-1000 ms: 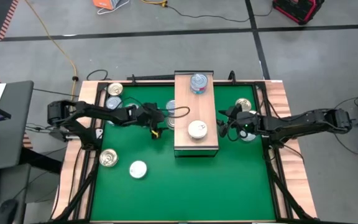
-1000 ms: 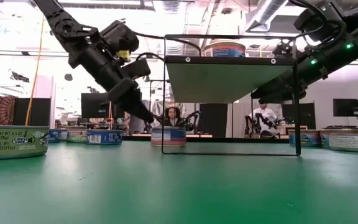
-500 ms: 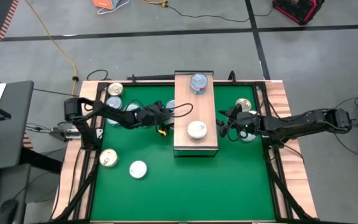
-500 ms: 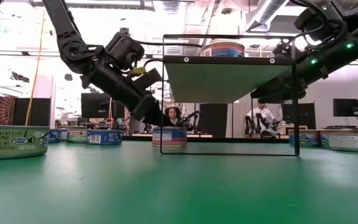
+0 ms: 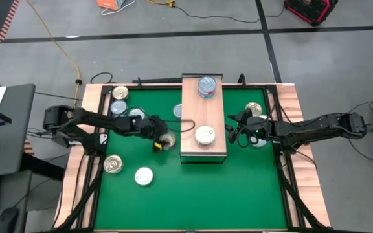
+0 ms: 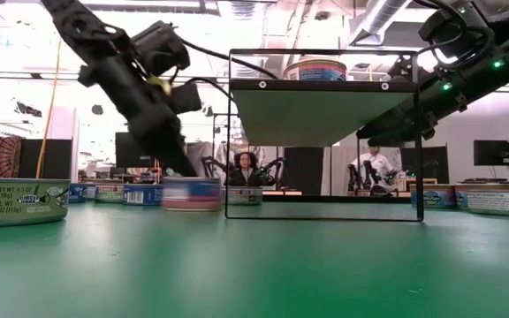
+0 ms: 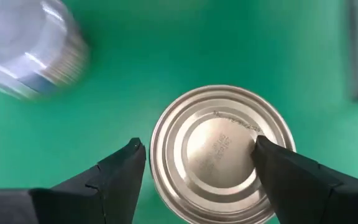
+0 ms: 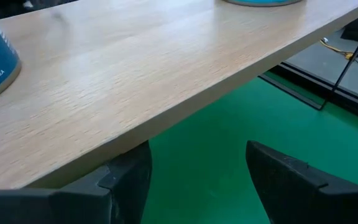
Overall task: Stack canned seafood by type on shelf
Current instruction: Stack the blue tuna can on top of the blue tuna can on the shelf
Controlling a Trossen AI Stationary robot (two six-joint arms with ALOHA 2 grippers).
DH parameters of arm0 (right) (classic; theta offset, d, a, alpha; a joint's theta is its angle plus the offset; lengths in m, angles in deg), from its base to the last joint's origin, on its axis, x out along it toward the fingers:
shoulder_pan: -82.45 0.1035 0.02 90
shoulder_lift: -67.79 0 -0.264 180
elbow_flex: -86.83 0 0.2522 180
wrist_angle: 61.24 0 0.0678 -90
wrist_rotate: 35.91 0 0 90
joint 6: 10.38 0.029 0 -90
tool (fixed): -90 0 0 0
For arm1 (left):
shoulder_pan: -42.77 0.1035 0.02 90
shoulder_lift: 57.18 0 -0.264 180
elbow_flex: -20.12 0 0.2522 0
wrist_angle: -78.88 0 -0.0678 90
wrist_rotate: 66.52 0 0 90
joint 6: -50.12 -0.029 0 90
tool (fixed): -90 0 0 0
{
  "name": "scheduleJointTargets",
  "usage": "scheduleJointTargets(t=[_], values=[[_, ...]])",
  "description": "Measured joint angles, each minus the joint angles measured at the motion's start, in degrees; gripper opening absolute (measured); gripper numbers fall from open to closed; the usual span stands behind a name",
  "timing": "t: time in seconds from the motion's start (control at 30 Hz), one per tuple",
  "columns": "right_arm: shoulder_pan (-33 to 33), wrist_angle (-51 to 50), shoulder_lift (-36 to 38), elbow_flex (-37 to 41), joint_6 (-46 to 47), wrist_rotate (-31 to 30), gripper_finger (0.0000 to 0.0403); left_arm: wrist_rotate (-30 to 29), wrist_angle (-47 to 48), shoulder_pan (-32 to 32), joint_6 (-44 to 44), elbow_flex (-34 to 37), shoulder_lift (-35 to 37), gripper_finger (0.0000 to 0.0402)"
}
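Your left hand straddled a silver-topped can on the green mat, fingers spread, not clenched; right hand gaped beside the shelf.

A bare metal lid with pressed concentric rings and a soft satin sheen is shown on the can between the matt black, plastic-looking fingers of the left gripper. The shelf is seen as pale, smooth, unvarnished-looking wood with fine straight grain, carried on thin dark metal rods. The tabletop is covered by a matt green mat with a cloth-like finish and bordered by light wood, and glossy printed paper labels are carried by the cans along the mat.
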Motion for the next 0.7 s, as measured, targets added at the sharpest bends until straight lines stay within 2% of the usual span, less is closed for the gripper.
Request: scheduleJointTargets(t=[0.13, 0.27, 0.5, 0.6, 0.7], values=[[1.0, -4.2, 1.0, -0.6, 0.2, 1.2, 0.0285, 2.5, 3.7, -4.5, 3.2, 0.1, 1.9, 0.0288], [3.6, -21.3, 3.5, -6.5, 3.8, 1.4, 0.0285, -0.7, 4.2, -10.2, 4.2, 0.1, 2.5, 0.0288], [13.4, -41.6, 2.5, -17.2, 18.9, 1.4, 0.0285, -5.9, 2.4, -18.4, 7.8, 0.1, 2.4, 0.0288], [18.6, -53.0, -0.4, -22.2, 27.2, 1.5, 0.0285, -7.1, 0.6, -21.1, 9.8, 0.1, 2.4, 0.0288], [23.9, -60.1, -4.7, -26.3, 34.7, 2.1, 0.0285, -8.2, -1.9, -23.9, 11.3, 0.1, 2.1, 0.0288]])
